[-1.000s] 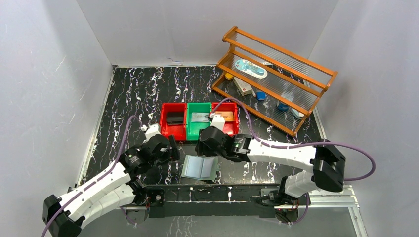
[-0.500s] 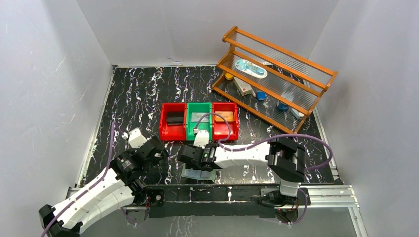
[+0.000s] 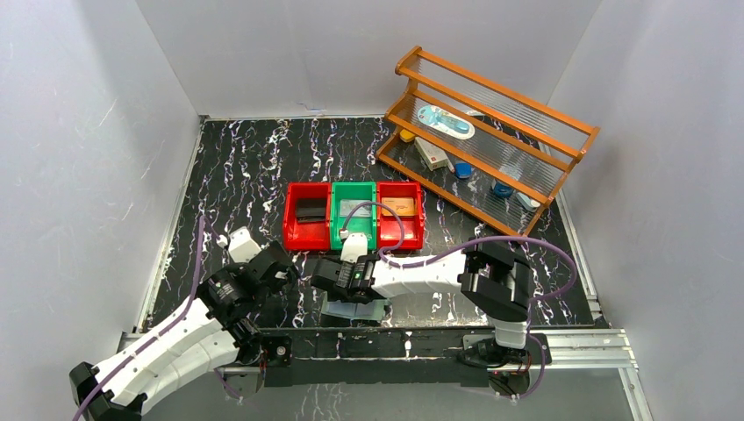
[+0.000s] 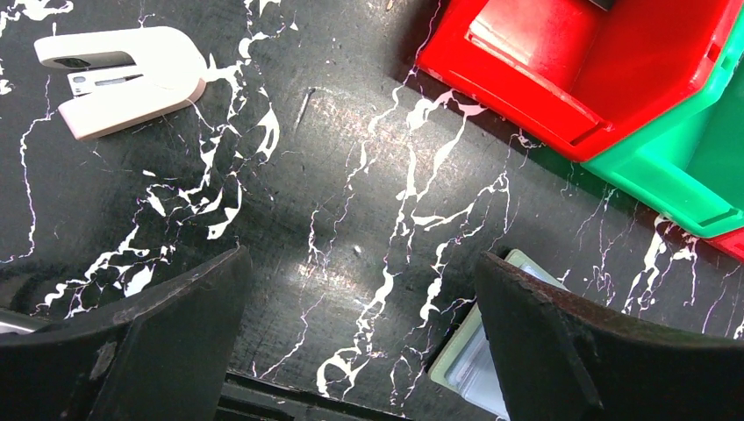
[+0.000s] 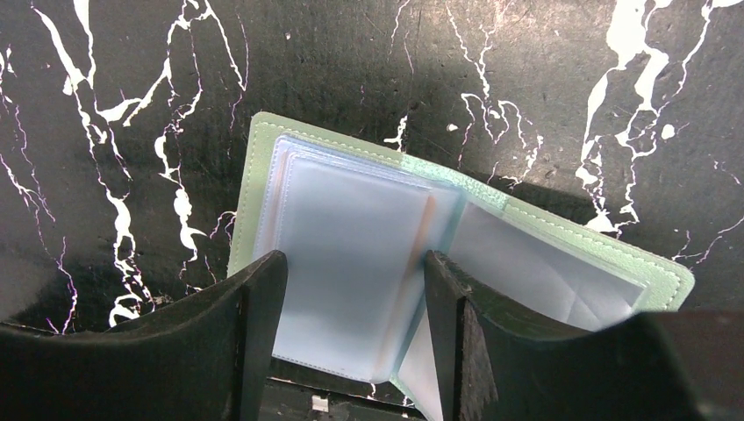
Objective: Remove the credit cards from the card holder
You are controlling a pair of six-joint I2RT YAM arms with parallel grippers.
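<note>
With the right tool (image 5: 353, 263) half spread and empty, straddling the left sleeve stack of the open card holder (image 5: 368, 202) directly beneath, lower squarely. Pinch only the thin orange edge at the stack's inner side, likely a card, not the soft plastic. Bring the left tool (image 4: 361, 263), spread wide and empty, onto the cover corner beside its finger. Drop beside the credit cards (image 3: 397, 207) in the bins (image 3: 303, 239) beyond.
</note>
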